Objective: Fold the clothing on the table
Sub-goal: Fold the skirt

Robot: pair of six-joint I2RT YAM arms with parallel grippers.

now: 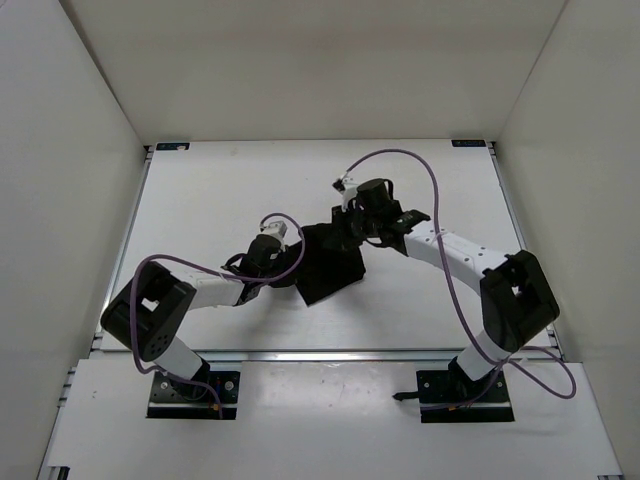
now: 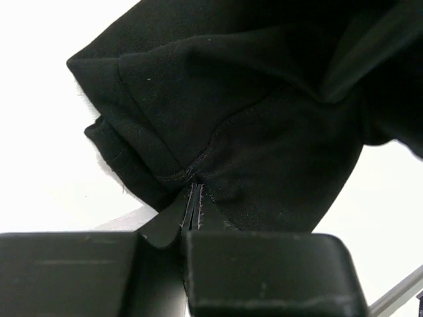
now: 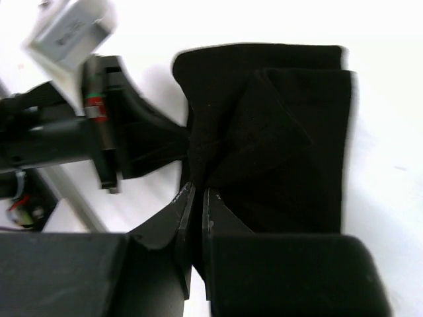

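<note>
clothing (image 1: 330,265) lies bunched near the middle of the desk (image 1: 220,190). left pincer (image 2: 193,201) is pressed together on a stitched seam at the cloth's left edge. right pincer (image 3: 196,198) is shut on a fold of fabric at the far-right edge. to fold cleanly, i judge the left pinch should stay low and hold the cloth while the right one lays its fold down and lets go, so the layers don't twist or slip out. the two pincers sit near each other, so colliding is the risk. bare desk lies open on every side, most toward the far end.
</note>
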